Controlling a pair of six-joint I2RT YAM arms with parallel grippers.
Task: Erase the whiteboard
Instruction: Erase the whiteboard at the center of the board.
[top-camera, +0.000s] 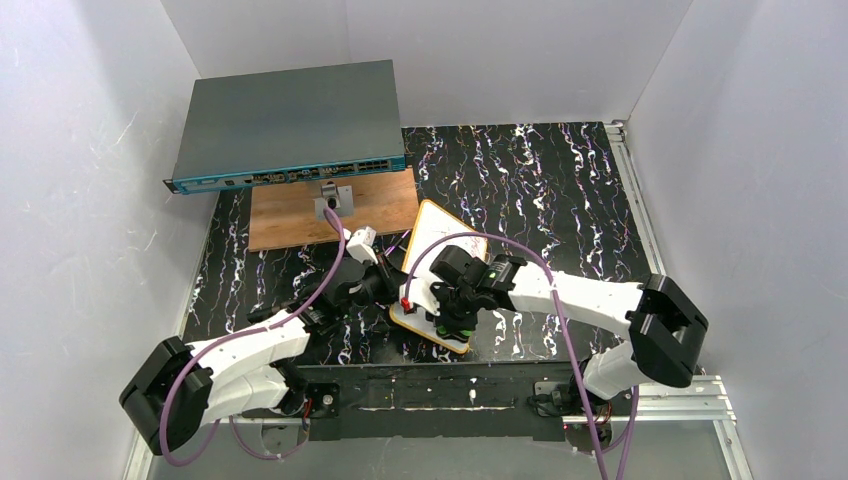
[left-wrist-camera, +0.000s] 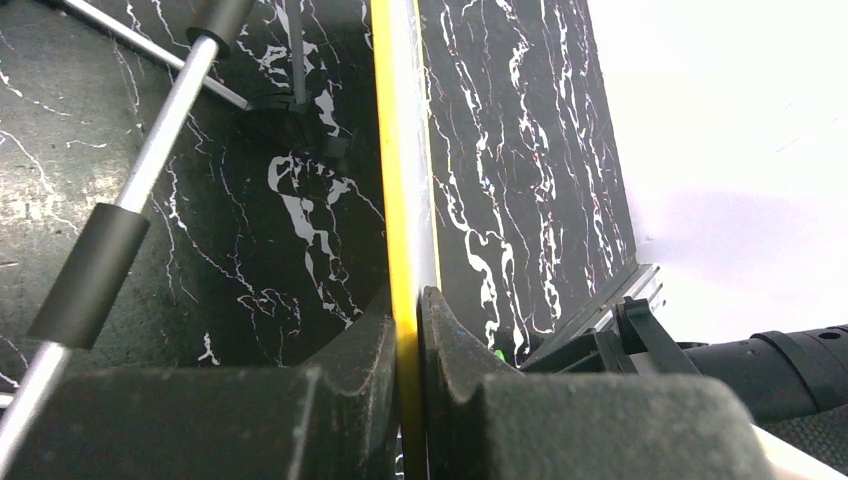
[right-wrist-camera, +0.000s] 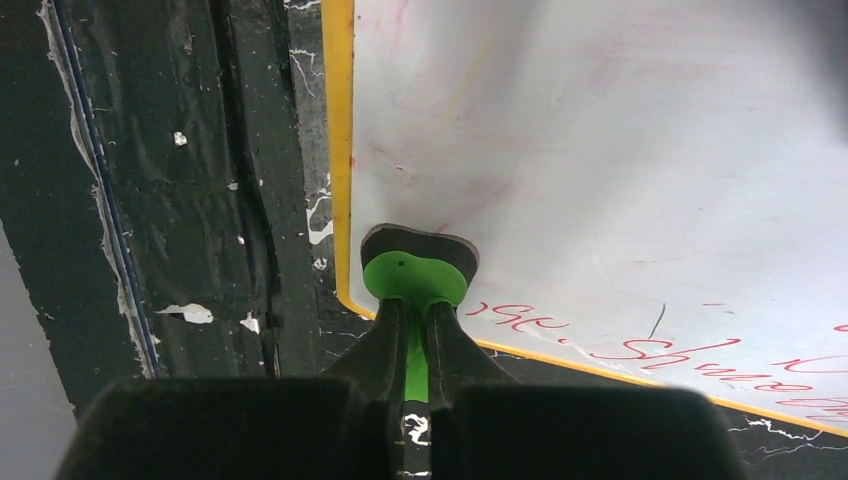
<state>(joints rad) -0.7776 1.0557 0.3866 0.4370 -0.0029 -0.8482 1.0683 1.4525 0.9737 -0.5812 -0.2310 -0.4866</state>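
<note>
From above, the whiteboard (top-camera: 440, 228) lay between the left gripper (top-camera: 398, 297) and the right gripper (top-camera: 455, 322). At the left wrist, jaws were clamped on its yellow rim. At the right wrist, jaws pinched a green eraser (right-wrist-camera: 413, 272) touching the board's corner just ahead.

Robot lab test cell, white walls (top-camera: 80, 150) boxing a black marbled tabletop (top-camera: 560, 190), network switch (top-camera: 290, 125) at eleven o'clock, aluminium mounting rail (top-camera: 672, 398) at five o'clock.
</note>
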